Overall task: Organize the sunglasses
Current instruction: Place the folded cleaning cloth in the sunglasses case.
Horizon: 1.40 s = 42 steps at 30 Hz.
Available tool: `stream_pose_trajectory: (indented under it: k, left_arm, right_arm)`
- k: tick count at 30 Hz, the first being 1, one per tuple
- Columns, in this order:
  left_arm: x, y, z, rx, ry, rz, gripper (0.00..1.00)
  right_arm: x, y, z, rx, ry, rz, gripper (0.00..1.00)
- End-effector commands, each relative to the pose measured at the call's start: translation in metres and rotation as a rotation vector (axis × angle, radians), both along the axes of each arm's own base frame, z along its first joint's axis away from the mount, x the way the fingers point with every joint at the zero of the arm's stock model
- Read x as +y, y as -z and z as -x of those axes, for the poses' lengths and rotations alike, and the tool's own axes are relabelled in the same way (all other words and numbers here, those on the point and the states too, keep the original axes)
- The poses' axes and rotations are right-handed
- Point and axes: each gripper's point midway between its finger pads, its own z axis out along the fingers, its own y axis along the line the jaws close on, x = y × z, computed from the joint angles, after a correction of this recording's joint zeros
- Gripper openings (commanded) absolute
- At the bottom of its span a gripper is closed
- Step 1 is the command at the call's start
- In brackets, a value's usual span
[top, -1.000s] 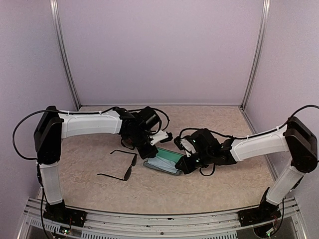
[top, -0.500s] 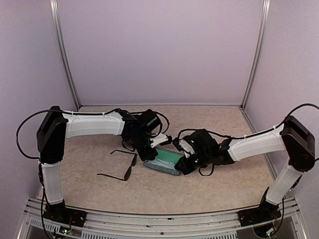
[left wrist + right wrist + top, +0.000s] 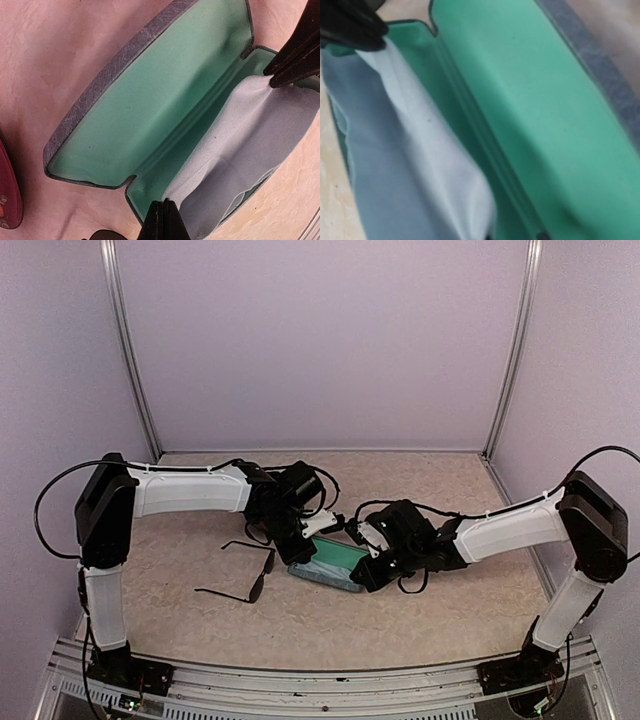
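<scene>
1. The blue-grey case (image 3: 85, 112) is laid open on the counter (image 3: 450, 500) between the two arms, its long axis running from the left fingers (image 3: 161, 222) to the right fingers (image 3: 295, 55).
2. Only a pale cleaning cloth (image 3: 250, 135) is held in the case's lower half; the green-lined lid is bare, and no sunglasses are inside.
3. Both sets of fingers are seen closed. Each appears pinched on an opposite end of the cloth, which is stretched between them.
4. The black-framed sunglasses (image 3: 245, 575) are found unfolded on the counter, just beyond the left fingers on the side away from the right fingers. Their temples are pointed away from the case. The left arm is judged the nearer.
5. A reddish-brown shape (image 3: 7, 195), probably the second pair, is glimpsed beside the lid's outer corner at the left fingers' end.
</scene>
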Motion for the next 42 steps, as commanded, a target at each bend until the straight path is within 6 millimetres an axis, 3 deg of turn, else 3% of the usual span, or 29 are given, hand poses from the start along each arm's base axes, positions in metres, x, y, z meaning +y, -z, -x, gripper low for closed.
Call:
stream_pose_trajectory:
  k: [1, 27, 42]
  left_arm:
    - [-0.0027, 0.0013, -0.0014, 0.019, -0.002, 0.007, 0.00]
    - [-0.0070, 0.0049, -0.0016, 0.027, -0.008, 0.013, 0.02]
    - [-0.0092, -0.0015, -0.0077, -0.014, -0.023, 0.016, 0.25]
  right_arm:
    - [-0.0006, 0.0013, -0.0053, 0.000, -0.004, 0.013, 0.00]
    - [0.0020, 0.0073, -0.0049, 0.006, -0.025, 0.026, 0.00]
    - [0.0035, 0.0025, -0.0042, 0.006, -0.036, 0.024, 0.02]
